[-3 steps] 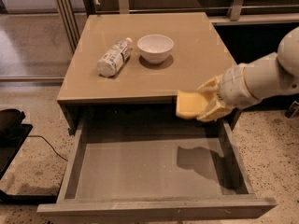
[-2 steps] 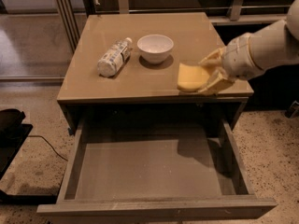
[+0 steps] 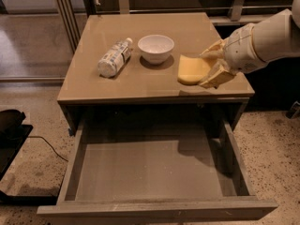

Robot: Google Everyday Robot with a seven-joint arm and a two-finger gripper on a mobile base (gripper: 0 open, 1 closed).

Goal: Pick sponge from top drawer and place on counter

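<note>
The pale-yellow sponge (image 3: 192, 70) is held between my cream-yellow gripper fingers (image 3: 213, 49), just above the right front part of the tan counter (image 3: 154, 78). My gripper (image 3: 212, 65) reaches in from the right on a white arm and is shut on the sponge. The top drawer (image 3: 150, 172) stands pulled out below the counter, and its flat grey bottom is bare.
A white bowl (image 3: 155, 48) stands at the counter's middle, just left of the sponge. A plastic bottle (image 3: 114, 57) lies on its side on the left part. Speckled floor surrounds the cabinet, and a dark object with a cable (image 3: 11, 130) lies at left.
My gripper has lifted the sponge from over the drawer's right side up and back, to over the counter's right front part.
</note>
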